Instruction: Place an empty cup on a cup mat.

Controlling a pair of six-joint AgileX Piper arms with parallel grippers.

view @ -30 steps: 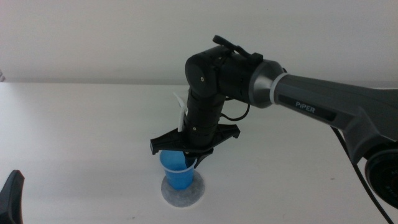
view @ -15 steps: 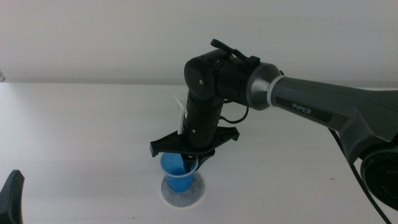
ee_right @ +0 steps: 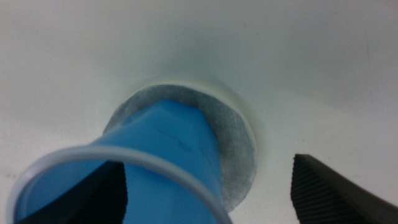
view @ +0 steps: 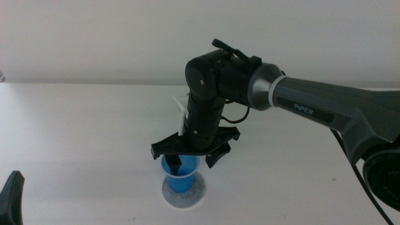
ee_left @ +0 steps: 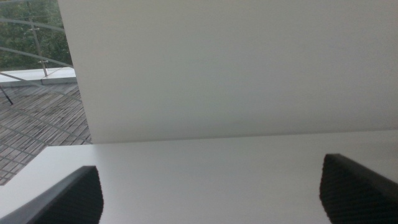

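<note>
The blue cup (view: 182, 179) stands upright on the speckled grey cup mat (view: 190, 195) at the front of the table. My right gripper (view: 195, 161) is directly above it, open: one jaw reaches inside the cup's mouth and the other hangs outside to its right, apart from the wall. In the right wrist view the cup (ee_right: 171, 140) sits on the mat (ee_right: 235, 146), with my right gripper (ee_right: 211, 199) straddling its rim. My left gripper (view: 11, 199) waits at the bottom left corner, open and empty in the left wrist view (ee_left: 211, 193).
The white table (view: 75, 137) runs back to a white wall. The right arm (view: 312, 103) stretches in from the right above the table. Through the left wrist view a table edge (ee_left: 34, 163) and an outdoor paved area show.
The right gripper's jaws have spread apart and let go of the cup. The cup has settled a little lower onto the mat. The left arm has not moved.
</note>
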